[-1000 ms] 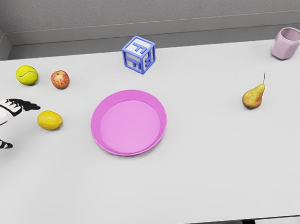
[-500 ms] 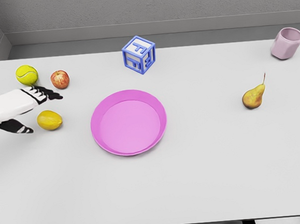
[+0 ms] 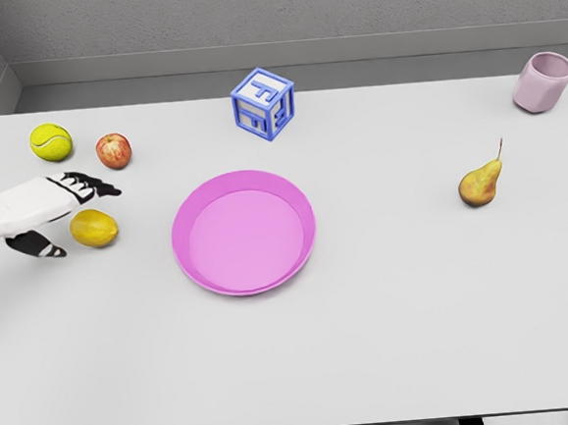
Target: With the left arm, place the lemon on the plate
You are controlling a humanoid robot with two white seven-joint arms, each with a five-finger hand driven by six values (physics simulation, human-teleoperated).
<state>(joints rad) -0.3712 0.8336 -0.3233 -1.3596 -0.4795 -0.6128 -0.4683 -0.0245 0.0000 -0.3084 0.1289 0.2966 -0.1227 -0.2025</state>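
I am at the reach-and-grasp step; my left hand (image 3: 53,209) hovers at the left edge of the table (image 3: 393,342), fingers (image 3: 90,183) spread above and thumb (image 3: 39,246) low, open and holding nothing; the lemon (image 3: 94,228) lies just beside me, in the gap between thumb and fingers, and whether I touch it I cannot tell. By my judgement the next move calls for me to settle around the fruit and curl closed on it, then lift and carry it rightward to the plate (image 3: 243,232), which sits near, bare inside. The lemon is yellow, smooth, oval, lying on its side with a blunt tip toward the plate; I expect it could roll if nudged. Farther back stand the apple (image 3: 114,150) and the tennis ball (image 3: 51,142), close enough that I should mind them. My right arm does not show.
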